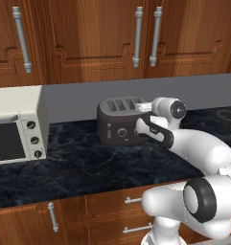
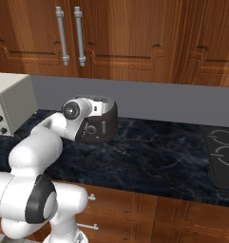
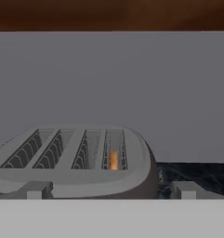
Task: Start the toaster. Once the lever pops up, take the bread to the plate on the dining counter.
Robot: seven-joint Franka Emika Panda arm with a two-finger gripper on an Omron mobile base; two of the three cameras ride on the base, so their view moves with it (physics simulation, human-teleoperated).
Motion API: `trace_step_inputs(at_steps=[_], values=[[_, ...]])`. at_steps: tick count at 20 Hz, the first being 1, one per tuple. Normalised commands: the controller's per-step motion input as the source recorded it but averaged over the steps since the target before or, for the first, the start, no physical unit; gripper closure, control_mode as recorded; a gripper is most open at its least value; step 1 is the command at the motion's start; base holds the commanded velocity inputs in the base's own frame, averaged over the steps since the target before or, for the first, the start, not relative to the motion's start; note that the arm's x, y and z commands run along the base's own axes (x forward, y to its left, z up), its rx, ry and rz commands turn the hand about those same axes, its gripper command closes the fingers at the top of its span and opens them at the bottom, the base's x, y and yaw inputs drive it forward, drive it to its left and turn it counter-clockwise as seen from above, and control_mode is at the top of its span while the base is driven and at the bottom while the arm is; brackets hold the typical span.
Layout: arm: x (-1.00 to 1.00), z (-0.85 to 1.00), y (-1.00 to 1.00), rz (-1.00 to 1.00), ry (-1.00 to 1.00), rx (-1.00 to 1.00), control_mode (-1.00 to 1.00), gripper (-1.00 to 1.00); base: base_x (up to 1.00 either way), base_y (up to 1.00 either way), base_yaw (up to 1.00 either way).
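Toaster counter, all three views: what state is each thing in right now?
toaster: upright on the counter, a piece of bread in one slot.
tool: open, at the toaster's front, holding nothing.
toaster oven: door shut.
upper cabinets: doors shut.
drawers: shut.

Arm outstretched, gripper (image 3: 110,190) jaws wide.

No legible text, labels, brands or numbers. Toaster (image 1: 121,120) front and toaster oven (image 1: 18,125) knobs carry no readable markings.
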Motion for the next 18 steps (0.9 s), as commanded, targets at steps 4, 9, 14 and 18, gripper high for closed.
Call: trace_step_inputs(at_steps=[4,9,14,18], values=[[0.03,0.00,0.00,-0.01,0.00,0.00,-1.00,-1.00,0.00,0.00,0.00],[0.09,-0.01,0.00,-0.03,0.00,0.00,-1.00,-1.00,0.00,0.00,0.00],[0.20,-0.02,0.00,-0.05,0.00,0.00,-1.00,-1.00,0.00,0.00,0.00],[0.24,0.00,0.04,-0.03,0.00,0.00,-1.00,-1.00,0.00,0.00,0.00]])
